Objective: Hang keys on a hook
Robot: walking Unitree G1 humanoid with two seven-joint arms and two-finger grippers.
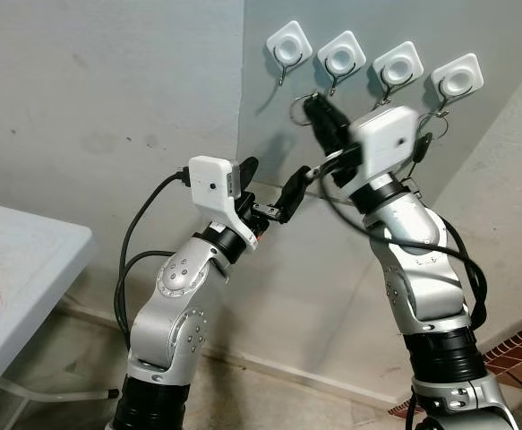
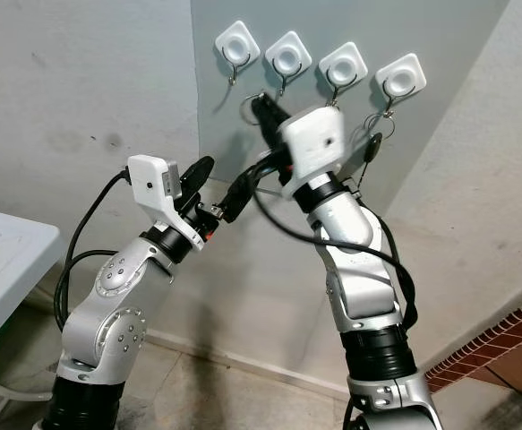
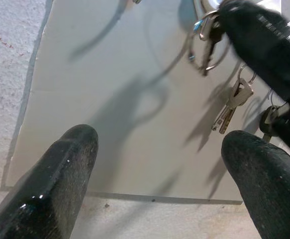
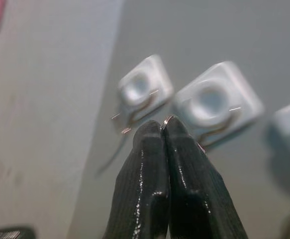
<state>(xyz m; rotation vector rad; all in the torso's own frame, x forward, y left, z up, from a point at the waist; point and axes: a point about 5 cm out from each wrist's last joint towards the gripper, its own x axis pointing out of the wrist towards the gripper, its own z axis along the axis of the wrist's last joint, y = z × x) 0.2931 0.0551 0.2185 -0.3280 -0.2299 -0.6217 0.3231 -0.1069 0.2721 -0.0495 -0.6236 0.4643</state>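
Note:
Four white square hooks sit in a row high on the grey wall panel, from the leftmost (image 1: pixel 289 43) to the rightmost (image 1: pixel 457 77). My right gripper (image 1: pixel 319 115) is raised just under the first two hooks. It is shut on a thin metal key ring (image 4: pixel 167 120), whose loop (image 1: pixel 301 101) sticks out beside the fingers. In the right wrist view the ring's tip lies between the first hook (image 4: pixel 140 92) and the second hook (image 4: pixel 214 102). The held keys (image 3: pixel 204 45) dangle below. Lower down, my left gripper (image 1: pixel 269 184) is open with nothing between its fingers.
Another set of keys (image 3: pixel 232 104) hangs against the panel further right, with a dark fob (image 1: pixel 423 141) under the rightmost hook. A white table (image 1: pixel 19 269) stands at the left. Red brick flooring (image 1: pixel 520 349) shows at the lower right.

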